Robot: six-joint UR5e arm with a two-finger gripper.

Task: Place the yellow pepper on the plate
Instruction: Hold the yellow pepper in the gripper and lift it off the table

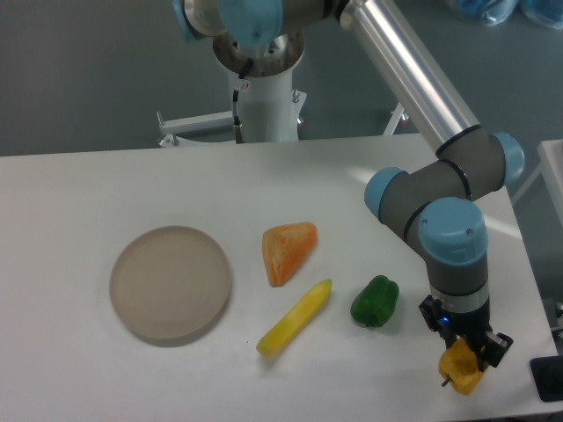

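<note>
The fixed camera shows the UR5e arm (440, 189) reaching down over the near right part of the white table (79, 189). Its gripper (468, 352) points downward, and the two fingers are closed around the yellow pepper (463, 367), gripping it near its top. The pepper hangs tilted, its short dark stem pointing down and to the left; whether its underside touches the table cannot be told from this angle.

The plate (171, 284), a round beige disc with a thick rim, lies flat on the left half of the table, well apart from the gripper and the pepper. Between them sit three other vegetables. An orange wedge (288, 251) lies just right of the plate. A long slim yellow vegetable (295, 317) rests diagonally below the wedge, near it but not touching. A green pepper (375, 301) stands right of that, near the arm's wrist and apart from the yellow pepper.
</note>
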